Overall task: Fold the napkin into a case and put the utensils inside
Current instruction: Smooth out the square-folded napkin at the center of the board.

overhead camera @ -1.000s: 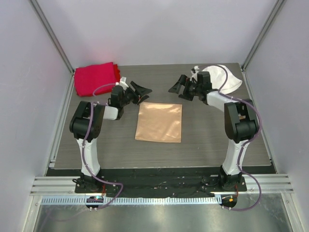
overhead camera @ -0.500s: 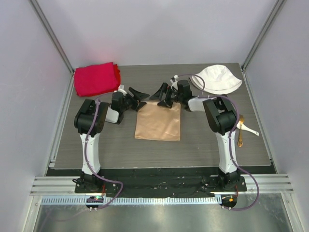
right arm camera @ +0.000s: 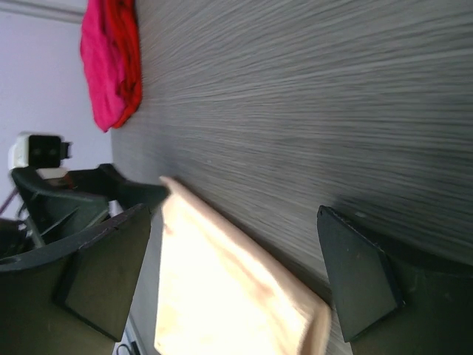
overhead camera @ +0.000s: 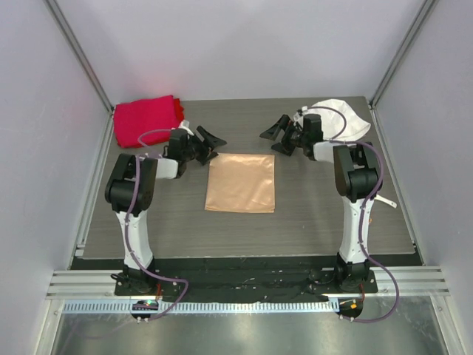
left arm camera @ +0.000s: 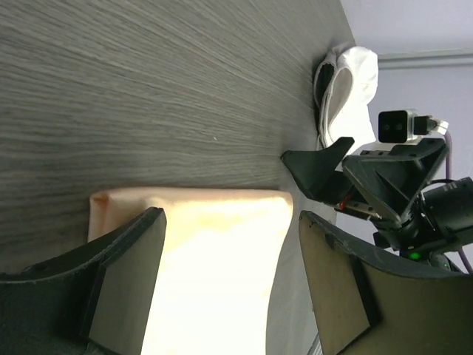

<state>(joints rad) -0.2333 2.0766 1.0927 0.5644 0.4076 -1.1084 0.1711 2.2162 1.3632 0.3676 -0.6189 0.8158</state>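
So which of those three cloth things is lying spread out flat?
The shiny peach napkin in the middle. The red cloth is a thick bundle far left; the white hat, far right.

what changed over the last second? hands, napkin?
Both hands moved in on the far edge of the shiny peach satin napkin, then backed off: left hand leftward, right hand rightward. Both open, holding nothing. Napkin still flat, barely shifted; thick red cloth and white bucket hat unmoved.
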